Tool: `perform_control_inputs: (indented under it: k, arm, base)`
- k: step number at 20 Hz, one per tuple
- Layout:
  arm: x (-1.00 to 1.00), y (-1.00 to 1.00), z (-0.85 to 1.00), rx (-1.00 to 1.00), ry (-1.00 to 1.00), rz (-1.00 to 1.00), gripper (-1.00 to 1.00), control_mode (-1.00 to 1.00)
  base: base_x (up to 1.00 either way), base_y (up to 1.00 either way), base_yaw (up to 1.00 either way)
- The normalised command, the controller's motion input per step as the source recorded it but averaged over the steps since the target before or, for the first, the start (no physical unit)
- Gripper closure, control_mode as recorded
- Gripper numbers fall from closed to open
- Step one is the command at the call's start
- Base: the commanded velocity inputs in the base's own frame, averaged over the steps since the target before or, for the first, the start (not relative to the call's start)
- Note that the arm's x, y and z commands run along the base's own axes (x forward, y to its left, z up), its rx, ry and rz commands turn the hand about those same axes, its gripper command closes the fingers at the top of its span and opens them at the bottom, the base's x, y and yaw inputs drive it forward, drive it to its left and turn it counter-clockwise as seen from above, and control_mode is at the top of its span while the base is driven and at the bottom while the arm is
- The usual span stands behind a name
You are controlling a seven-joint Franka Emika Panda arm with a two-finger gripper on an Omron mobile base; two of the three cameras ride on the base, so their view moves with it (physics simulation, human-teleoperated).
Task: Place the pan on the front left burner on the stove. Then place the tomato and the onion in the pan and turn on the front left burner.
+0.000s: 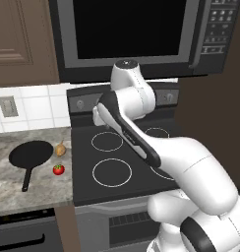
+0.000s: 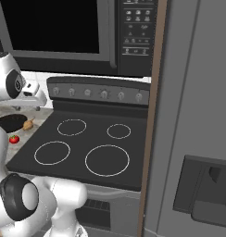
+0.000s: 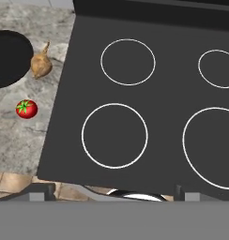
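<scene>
Left base view shows us the pan [image 1: 31, 153] near the counter [image 1: 23, 189] back edge, rigid, probably heavy. We would grasp its thin handle [image 1: 27, 178]; the gripper [image 3: 114, 197] jaws stand wide open, empty.

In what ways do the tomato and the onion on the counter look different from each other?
The tomato is bright red and round with a small green top, while the onion is tan-brown with a pointed tip. The onion lies right beside the pan, whereas the tomato sits apart from it, nearer the counter's front edge. Both are small, similar in size, and rest on the stone counter left of the stove.
</scene>
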Motion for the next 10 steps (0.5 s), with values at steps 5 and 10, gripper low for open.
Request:
perform_control_inputs:
  k: [5, 10]
  arm:
    - [-0.06, 0.27, -0.04, 0.00, 0.00, 0.00, -1.00, -1.00]
    - [-0.07, 0.06, -0.02, 0.00, 0.00, 0.00, -1.00, -1.00]
  base:
    - [0.00, 0.00, 0.00]
    - [0.00, 0.00, 0.00]
